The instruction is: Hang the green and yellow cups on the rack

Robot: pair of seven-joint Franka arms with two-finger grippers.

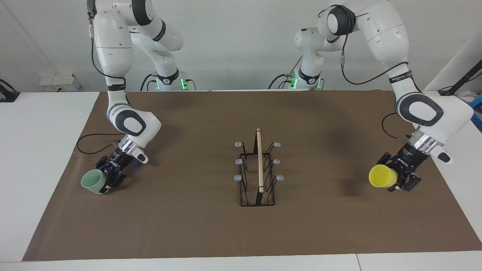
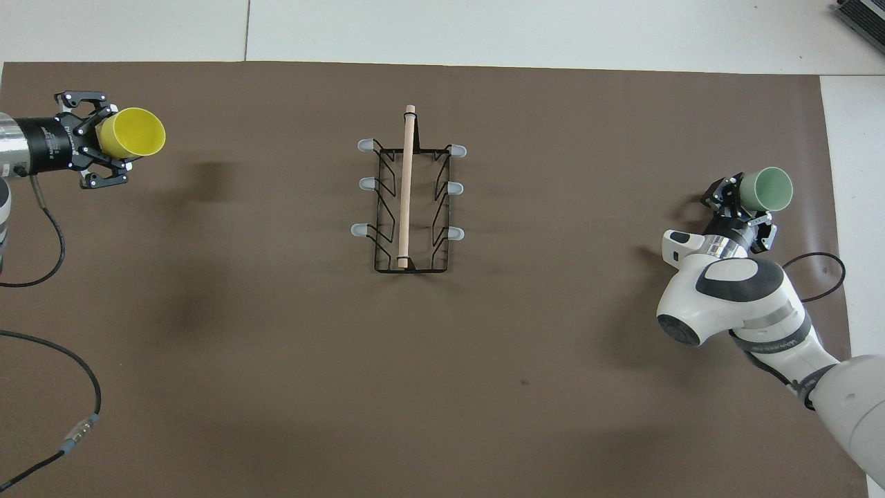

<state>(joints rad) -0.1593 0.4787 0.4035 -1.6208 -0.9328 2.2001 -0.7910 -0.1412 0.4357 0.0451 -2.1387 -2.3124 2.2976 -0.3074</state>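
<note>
The black wire rack (image 1: 260,162) (image 2: 406,194), with a wooden rod on top and grey-tipped prongs, stands mid-table with nothing on it. At the left arm's end of the table my left gripper (image 1: 393,180) (image 2: 110,142) is shut on the yellow cup (image 1: 381,175) (image 2: 133,131). It holds the cup on its side above the mat, mouth toward the rack. At the right arm's end my right gripper (image 1: 107,180) (image 2: 747,197) is closing around the base of the pale green cup (image 1: 92,181) (image 2: 771,188). That cup lies on its side low at the mat, mouth pointing away from the rack.
A brown mat (image 1: 188,226) (image 2: 276,346) covers the table, with white table edge showing around it. A black cable (image 1: 87,145) (image 2: 823,277) loops on the mat by the right arm. Another cable (image 2: 48,235) trails by the left arm.
</note>
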